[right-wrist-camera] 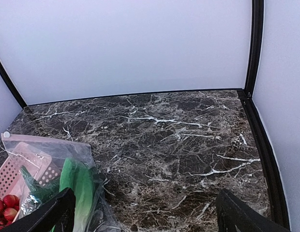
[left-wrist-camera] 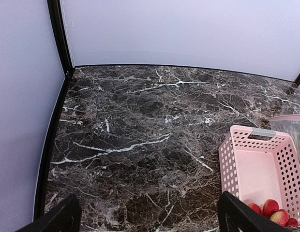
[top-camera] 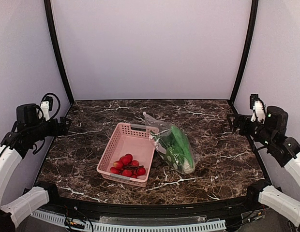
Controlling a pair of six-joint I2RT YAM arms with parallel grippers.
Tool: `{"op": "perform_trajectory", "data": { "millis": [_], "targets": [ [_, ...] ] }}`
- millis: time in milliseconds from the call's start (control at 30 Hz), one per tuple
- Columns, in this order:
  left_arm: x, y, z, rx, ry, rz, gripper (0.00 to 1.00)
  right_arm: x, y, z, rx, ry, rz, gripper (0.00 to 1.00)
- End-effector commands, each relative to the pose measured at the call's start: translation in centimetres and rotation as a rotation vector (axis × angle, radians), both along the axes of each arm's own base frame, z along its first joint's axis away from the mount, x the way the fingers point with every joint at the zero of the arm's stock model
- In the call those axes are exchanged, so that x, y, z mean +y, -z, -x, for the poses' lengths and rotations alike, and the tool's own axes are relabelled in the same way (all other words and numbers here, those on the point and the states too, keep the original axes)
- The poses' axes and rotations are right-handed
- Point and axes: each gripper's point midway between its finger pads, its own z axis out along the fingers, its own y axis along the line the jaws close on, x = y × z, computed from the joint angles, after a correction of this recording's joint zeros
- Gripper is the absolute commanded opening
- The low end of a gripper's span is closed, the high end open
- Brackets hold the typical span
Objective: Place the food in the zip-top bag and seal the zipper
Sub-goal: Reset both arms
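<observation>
Gaping wide, both jaws empty.

no readable text, labels or numbers anywhere

A pink perforated plastic basket [top-camera: 128, 145] is set slightly askew near the middle of a dark marble-patterned tabletop [top-camera: 87, 145]. Small red toy fruits [top-camera: 127, 166], some with dark stems, are gathered at its near end, and the far end is bare. The tabletop is enclosed by pale walls [top-camera: 150, 48] joined at black corner posts [top-camera: 57, 53].
</observation>
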Motion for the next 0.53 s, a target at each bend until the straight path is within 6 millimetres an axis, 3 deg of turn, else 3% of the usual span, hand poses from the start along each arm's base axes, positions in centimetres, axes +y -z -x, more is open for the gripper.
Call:
{"op": "perform_trajectory", "data": {
  "millis": [0, 500],
  "targets": [
    [0.7, -0.36, -0.01, -0.039, -0.02, -0.042, 0.99, -0.59, -0.61, -0.24, -0.079, 0.016, 0.051, 0.99],
    [0.45, 0.49, -0.32, -0.007, -0.005, -0.041, 0.99, -1.01, 0.01, -0.05, -0.076, 0.031, 0.077, 0.99]
  ]
}}
